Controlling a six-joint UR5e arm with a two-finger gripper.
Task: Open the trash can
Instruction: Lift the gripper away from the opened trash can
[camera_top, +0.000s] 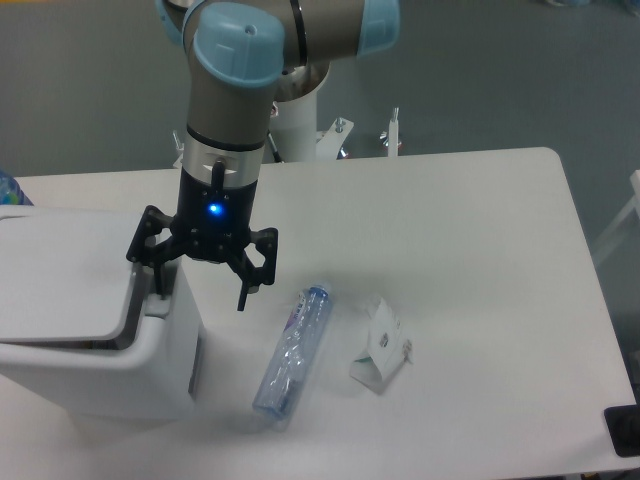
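End effector (200, 290) fingers are held spread, pinching nothing, and are hung over the right rim of the trash can (95, 330), which is set at the left edge of the desk (480, 250). One finger is placed at the grey push tab (160, 300); the other is left outside the bin's right wall. A short downward press is judged sufficient.

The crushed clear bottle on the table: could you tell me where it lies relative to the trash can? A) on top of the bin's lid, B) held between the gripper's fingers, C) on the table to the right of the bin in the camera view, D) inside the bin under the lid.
C: the bottle lies flat on the table, right of the trash can, while the gripper hangs open at the bin's edge, empty.
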